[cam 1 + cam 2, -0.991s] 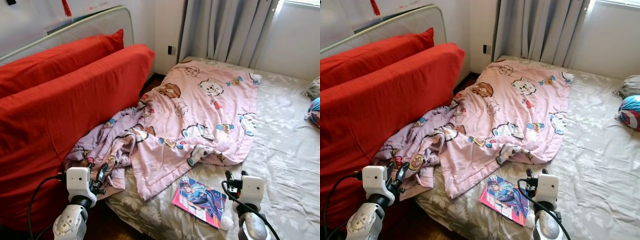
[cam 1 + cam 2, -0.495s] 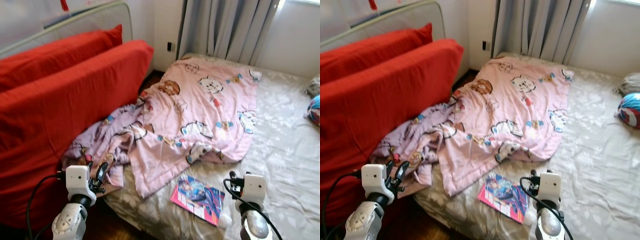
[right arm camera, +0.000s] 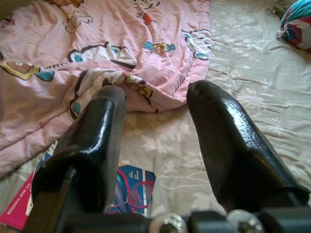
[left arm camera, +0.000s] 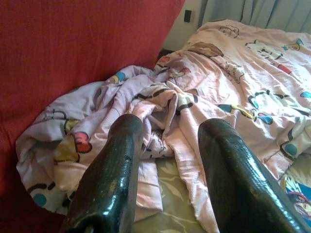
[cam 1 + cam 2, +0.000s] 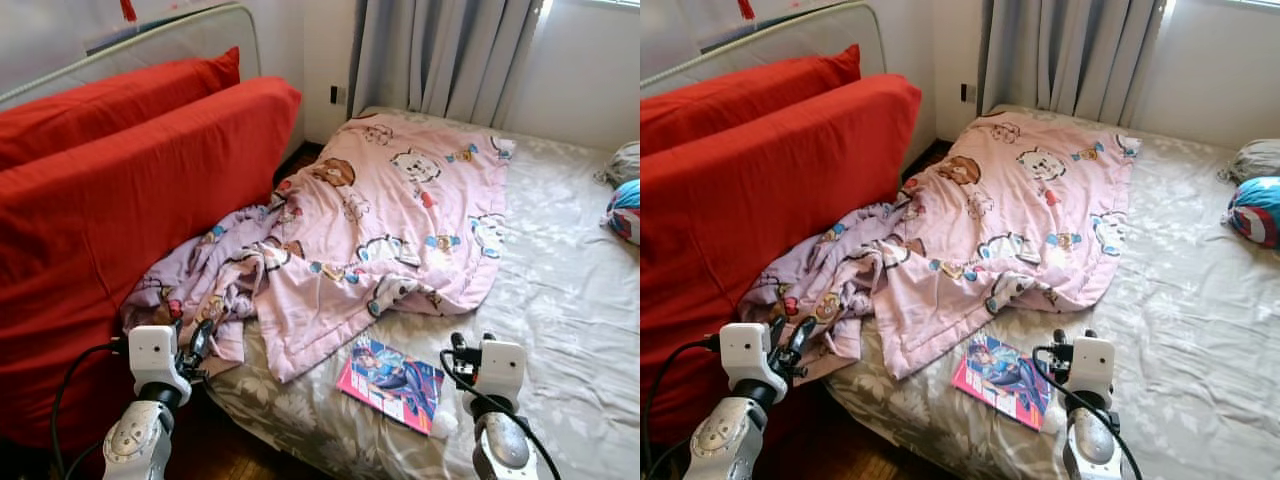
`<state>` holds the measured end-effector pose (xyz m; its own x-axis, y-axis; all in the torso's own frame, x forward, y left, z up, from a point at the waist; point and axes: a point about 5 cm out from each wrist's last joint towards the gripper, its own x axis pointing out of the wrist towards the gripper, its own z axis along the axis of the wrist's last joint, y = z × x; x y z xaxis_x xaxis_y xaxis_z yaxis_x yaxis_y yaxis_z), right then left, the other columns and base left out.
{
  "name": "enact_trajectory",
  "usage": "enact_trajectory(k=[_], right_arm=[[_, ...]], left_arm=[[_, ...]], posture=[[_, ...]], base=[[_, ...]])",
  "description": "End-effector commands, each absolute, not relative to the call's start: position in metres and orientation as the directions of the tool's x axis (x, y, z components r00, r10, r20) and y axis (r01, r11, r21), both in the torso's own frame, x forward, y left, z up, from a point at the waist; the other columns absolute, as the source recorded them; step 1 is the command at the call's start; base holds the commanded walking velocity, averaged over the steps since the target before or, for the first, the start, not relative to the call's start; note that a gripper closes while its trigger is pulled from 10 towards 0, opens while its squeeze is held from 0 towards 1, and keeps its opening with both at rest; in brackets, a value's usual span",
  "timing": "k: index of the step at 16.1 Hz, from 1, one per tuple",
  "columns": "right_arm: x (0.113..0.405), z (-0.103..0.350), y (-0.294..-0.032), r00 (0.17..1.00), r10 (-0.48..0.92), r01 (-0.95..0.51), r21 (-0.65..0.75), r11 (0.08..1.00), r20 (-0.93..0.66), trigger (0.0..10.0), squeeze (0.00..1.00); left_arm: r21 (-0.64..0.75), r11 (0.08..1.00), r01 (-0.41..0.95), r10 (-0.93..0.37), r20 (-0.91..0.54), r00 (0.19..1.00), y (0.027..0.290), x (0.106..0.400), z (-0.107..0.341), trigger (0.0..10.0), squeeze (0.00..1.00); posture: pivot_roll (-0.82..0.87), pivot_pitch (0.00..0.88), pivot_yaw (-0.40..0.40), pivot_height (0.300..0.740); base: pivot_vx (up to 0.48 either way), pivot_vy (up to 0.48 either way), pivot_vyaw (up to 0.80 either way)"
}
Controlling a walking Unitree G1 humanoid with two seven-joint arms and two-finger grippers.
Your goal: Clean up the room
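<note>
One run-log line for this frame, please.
left gripper: open, facing pink blanket | right gripper: open, above comic book | bed: untidy | holding: nothing

blanket (image 5: pixel 400 215): you see pink, cartoon animal print
sheet (image 5: pixel 570 300): beige, floral
cushions (image 5: pixel 120 200): red
book (image 5: pixel 392 380): pink and blue cover

bed (image 5: pixel 560 300): grey floral sheet, filled most of room | red mattress (image 5: pixel 120 210): stood on edge against left wall, pale headboard (image 5: pixel 150 45) behind | curtains (image 5: pixel 440 55): grey, drawn at far wall | wall socket (image 5: pixel 336 95): beside curtains | floor (image 5: pixel 230 455): dark wood | light: daylight from window, upper right
</note>
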<state>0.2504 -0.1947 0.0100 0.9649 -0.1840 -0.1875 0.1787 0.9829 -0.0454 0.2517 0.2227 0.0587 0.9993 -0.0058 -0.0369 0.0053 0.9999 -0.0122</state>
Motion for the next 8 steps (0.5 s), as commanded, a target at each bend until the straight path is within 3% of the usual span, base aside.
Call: enact_trajectory(k=[1, 8], right_arm=[[0.2495, 0.0096, -0.1973, 0.962, -0.192, 0.186, -0.045, 0.981, -0.193, 10.0, 0.0], [0.2512, 0.0067, -0.1968, 0.953, -0.202, 0.207, -0.003, 0.978, -0.227, 10.0, 0.0]], left_arm=[[-0.016, 1.0, 0.0, -0.001, -0.046, 0.999, 0.2222, 0.2529, 0.0579, 10.0, 0.0], [-0.031, 0.999, -0.01, 0.009, -0.037, 0.999, 0.2226, 0.2551, 0.0614, 10.0, 0.0]], posture=[[0.05, 0.057, -0.025, 0.675], [0.05, 0.067, -0.029, 0.653]], base=[[0.0, 0.0, 0.0], [0.0, 0.0, 0.0]])
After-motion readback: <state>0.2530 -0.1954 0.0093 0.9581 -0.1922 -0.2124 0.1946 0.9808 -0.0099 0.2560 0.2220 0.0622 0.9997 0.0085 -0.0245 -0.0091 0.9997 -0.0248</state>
